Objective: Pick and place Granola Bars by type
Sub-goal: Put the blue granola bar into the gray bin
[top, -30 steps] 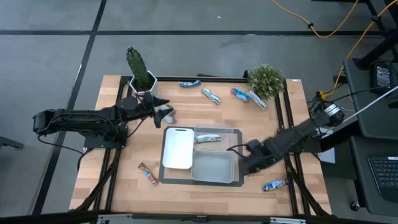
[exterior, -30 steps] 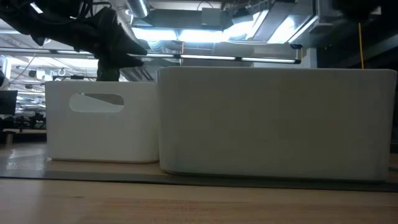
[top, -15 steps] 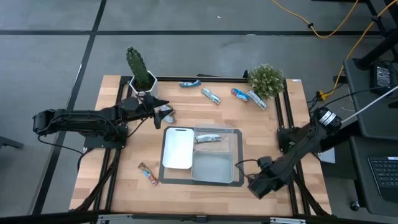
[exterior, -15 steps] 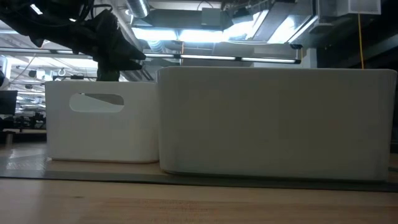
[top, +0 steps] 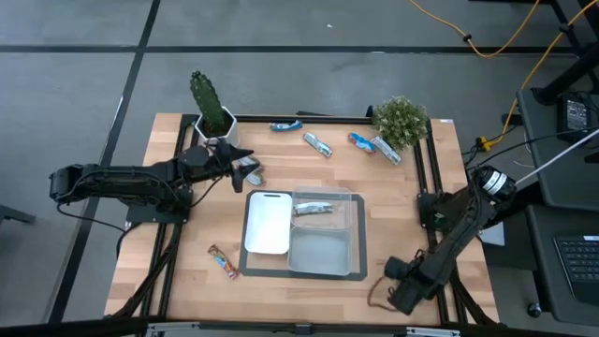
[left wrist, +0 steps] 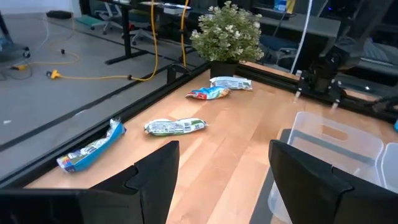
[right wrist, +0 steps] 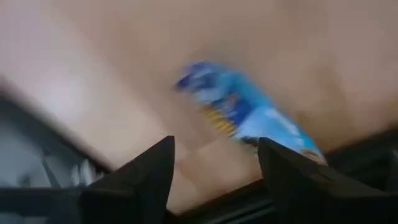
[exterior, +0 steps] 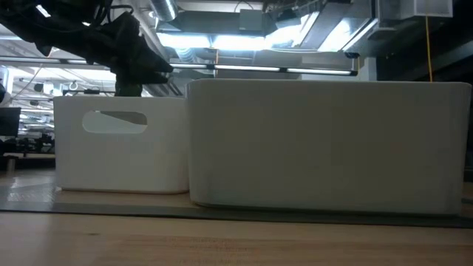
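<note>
My right gripper [top: 401, 286] is open and low over the table's near right corner. In the right wrist view, its fingers [right wrist: 214, 180] stand on either side of a blue bar [right wrist: 242, 112] lying on the wood just ahead, blurred. The right arm hides that bar in the high view. My left gripper [top: 243, 168] waits open by the cactus pot, above the table, with nothing between its fingers [left wrist: 224, 168]. Other bars lie flat: blue [top: 285, 125], silver [top: 318, 144], red-blue [top: 360, 141] and silver [top: 386, 150] near the far edge, brown [top: 223, 262] near the tray, and a silver one [top: 314, 209] inside the tray.
The clear-and-white divided tray [top: 359, 236] sits on a dark mat at the table's middle and fills the low view [exterior: 325, 140]. A cactus pot [top: 213, 117] and a leafy plant [top: 402, 120] stand at the far edge. Black rails run along the table's sides.
My right gripper has swung from beside the tray's right wall toward the table's near right corner, coming down over the blue bar there, which the arm now covers in the high view. My left arm has kept still.
</note>
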Motion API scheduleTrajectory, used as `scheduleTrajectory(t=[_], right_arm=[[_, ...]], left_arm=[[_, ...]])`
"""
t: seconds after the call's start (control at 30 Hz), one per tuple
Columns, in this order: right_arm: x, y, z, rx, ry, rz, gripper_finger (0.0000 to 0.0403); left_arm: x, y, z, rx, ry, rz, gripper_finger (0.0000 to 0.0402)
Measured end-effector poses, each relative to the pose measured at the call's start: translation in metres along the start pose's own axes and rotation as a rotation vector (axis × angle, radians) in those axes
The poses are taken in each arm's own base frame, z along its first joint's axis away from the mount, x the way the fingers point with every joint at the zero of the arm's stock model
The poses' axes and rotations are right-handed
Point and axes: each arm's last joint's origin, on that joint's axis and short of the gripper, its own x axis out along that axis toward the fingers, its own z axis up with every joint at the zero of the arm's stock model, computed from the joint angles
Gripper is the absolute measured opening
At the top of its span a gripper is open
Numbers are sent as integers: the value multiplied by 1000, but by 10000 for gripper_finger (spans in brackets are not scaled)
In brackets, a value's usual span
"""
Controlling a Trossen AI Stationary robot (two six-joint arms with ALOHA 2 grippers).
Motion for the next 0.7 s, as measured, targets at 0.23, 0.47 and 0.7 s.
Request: scheduleTrajectory(t=[0.23,0.47,0.7], right_arm=[[4,-3,-15,-130,-20,-52,291],[28,-10,-10,-220,-12,16,331],[49,-28,-6,-206,50,7,305]], left_arm=[[1,2,-3,-80,11,71,239],[7,4,-8,-134,31,141,239],[12,4,-14,-203,67,156,239]])
